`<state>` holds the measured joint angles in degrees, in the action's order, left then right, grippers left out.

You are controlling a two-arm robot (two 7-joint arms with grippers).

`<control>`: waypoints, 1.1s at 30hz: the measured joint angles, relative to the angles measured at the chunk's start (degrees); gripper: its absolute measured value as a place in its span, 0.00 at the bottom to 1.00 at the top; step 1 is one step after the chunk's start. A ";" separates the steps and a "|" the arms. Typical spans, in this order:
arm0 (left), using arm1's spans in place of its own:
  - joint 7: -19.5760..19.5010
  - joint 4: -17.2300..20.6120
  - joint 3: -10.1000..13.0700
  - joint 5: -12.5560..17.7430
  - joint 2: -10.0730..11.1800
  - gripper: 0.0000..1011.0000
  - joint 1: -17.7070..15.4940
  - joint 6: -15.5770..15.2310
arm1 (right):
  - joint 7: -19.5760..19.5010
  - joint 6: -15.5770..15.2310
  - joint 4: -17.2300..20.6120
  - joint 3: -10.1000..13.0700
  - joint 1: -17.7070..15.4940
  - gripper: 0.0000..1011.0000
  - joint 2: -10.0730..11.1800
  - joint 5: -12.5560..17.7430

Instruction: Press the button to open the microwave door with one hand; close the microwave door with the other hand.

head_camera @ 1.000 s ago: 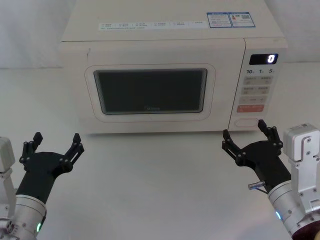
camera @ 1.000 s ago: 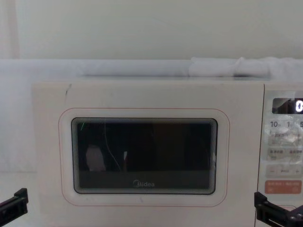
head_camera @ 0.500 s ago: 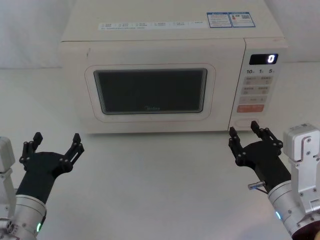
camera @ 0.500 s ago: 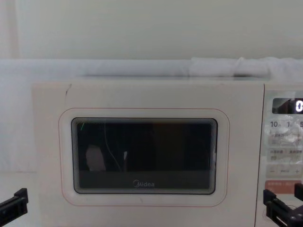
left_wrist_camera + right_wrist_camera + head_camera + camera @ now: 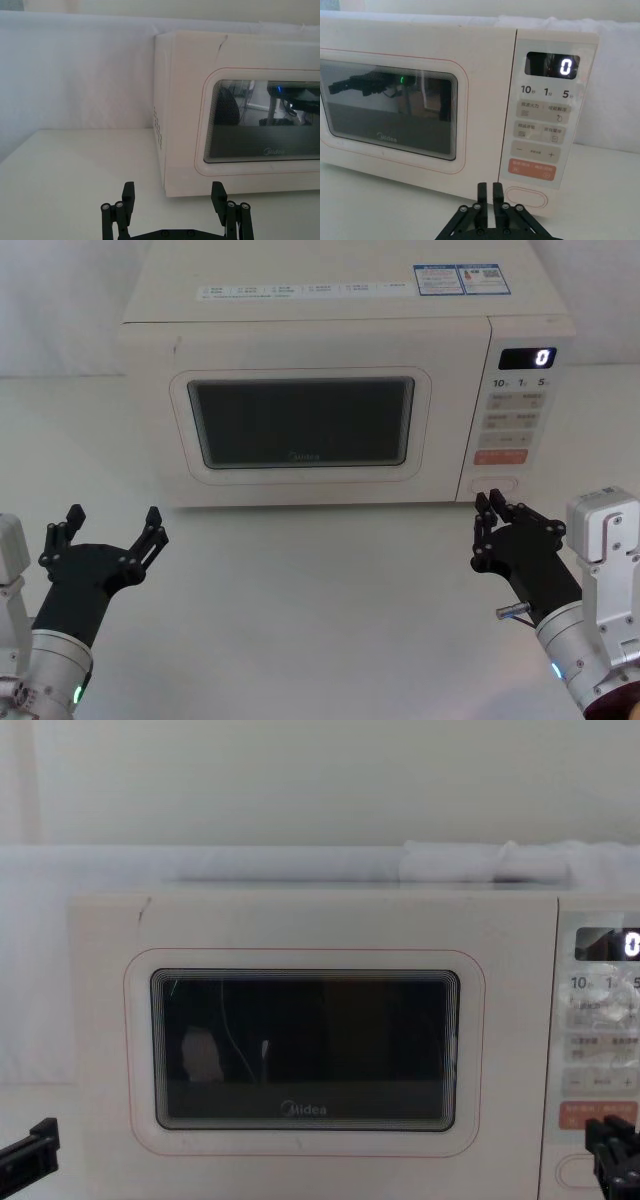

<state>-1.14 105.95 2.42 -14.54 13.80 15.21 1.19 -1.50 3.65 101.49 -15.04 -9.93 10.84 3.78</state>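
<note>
The right gripper (image 5: pixel 492 506), fingers pressed together, sits just in front of the button (image 5: pixel 493 484) (long axis horizontal, at the control panel's foot); the spread left gripper (image 5: pixel 112 528) idles well apart.

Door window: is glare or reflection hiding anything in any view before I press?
Right wrist view: the microwave door window mirrors an arm and a green light; the button is clear of glare, beyond the right gripper. Left wrist view: bright reflections across the window. Chest view: a pale patch at the window's lower left. Head view: window evenly dark.
</note>
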 joint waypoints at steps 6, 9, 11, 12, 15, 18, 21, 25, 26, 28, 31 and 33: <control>0.00 0.00 0.00 0.00 0.00 0.99 0.00 0.00 | 0.00 0.00 0.00 0.00 0.00 0.00 0.00 0.00; 0.00 0.00 0.00 0.00 0.00 0.99 0.00 0.00 | 0.00 0.00 0.00 0.00 0.00 0.00 0.00 0.00; 0.00 0.00 0.00 0.00 0.00 0.99 0.00 0.00 | 0.00 0.00 0.00 0.00 0.00 0.00 0.00 0.00; 0.00 0.00 0.00 0.00 0.00 0.99 0.00 0.00 | 0.00 0.00 0.01 0.00 0.00 0.00 0.00 0.00; 0.00 0.00 0.00 0.00 0.00 0.99 0.00 0.00 | 0.00 0.00 0.00 0.00 0.00 0.00 0.00 0.00; 0.00 0.00 0.00 0.00 0.00 0.99 0.00 0.00 | 0.00 0.00 0.00 0.00 0.00 0.00 0.00 0.00; 0.00 0.00 0.00 0.00 0.00 0.99 0.00 0.00 | 0.00 0.00 0.00 0.00 0.00 0.00 0.00 0.00; 0.00 0.00 0.00 0.00 0.00 0.99 0.00 0.00 | 0.00 0.00 0.00 0.00 0.00 0.00 0.00 0.00; 0.00 0.00 0.00 0.00 0.00 0.99 0.00 0.00 | 0.00 0.00 0.00 0.00 0.00 0.00 0.00 0.00; 0.00 0.00 0.00 0.00 0.00 0.99 0.00 0.00 | 0.20 0.01 0.00 0.10 -0.01 0.00 -0.06 0.03; 0.00 0.00 0.00 0.00 0.00 0.99 0.00 0.00 | 1.39 0.12 0.05 0.80 -0.10 0.00 -0.31 0.56; 0.00 0.00 0.00 0.00 0.00 0.99 0.00 0.00 | 2.42 0.06 0.28 1.60 -0.30 0.00 -0.60 1.66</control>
<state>-1.14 105.95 2.42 -14.55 13.81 15.21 1.19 0.92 3.71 101.77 -13.44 -10.22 10.25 5.44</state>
